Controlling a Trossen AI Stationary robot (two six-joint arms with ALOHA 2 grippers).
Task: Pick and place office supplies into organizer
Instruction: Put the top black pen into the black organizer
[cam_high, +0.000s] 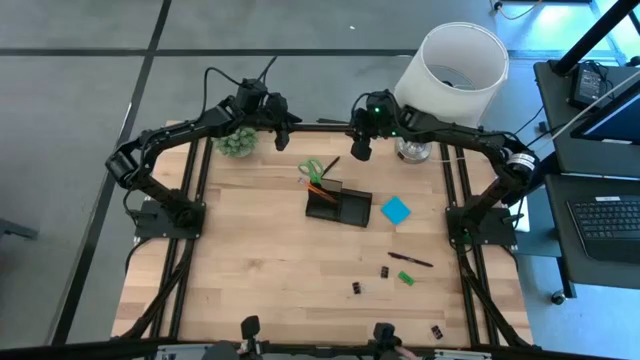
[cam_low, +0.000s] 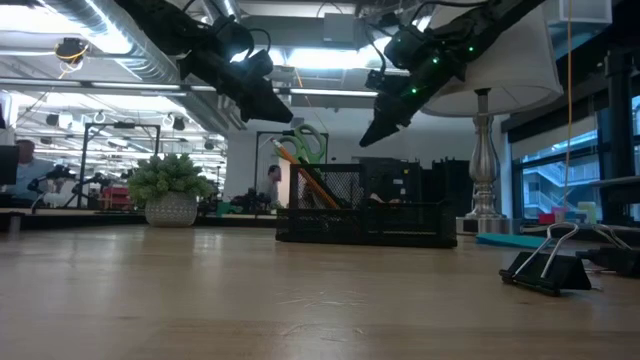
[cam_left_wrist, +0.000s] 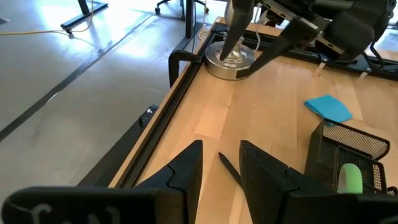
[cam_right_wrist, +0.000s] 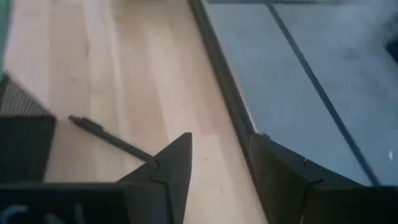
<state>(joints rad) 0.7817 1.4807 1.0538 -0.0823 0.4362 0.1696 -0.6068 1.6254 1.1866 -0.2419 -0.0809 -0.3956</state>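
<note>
The black mesh organizer (cam_high: 338, 206) stands mid-table. Green-handled scissors (cam_high: 311, 168) and orange pencils (cam_high: 318, 186) stick up out of its left end (cam_low: 300, 165). A black pen (cam_high: 331, 165) slants out from that end toward the far edge, and it also shows in the wrist views (cam_right_wrist: 106, 137) (cam_left_wrist: 229, 169). My left gripper (cam_high: 284, 140) hangs open above the table, far-left of the organizer. My right gripper (cam_high: 360, 150) hangs open above its far side. A blue sticky-note pad (cam_high: 396, 210), another pen (cam_high: 410, 260), a green piece (cam_high: 406, 278) and black clips (cam_high: 385, 271) lie on the wood.
A potted plant (cam_high: 238, 142) stands at the far left, under my left arm. A lamp with a white shade (cam_high: 452, 68) and a metal base (cam_left_wrist: 230, 59) stands at the far right, close behind my right arm. More clips (cam_high: 357, 288) (cam_high: 437, 331) lie toward the near edge.
</note>
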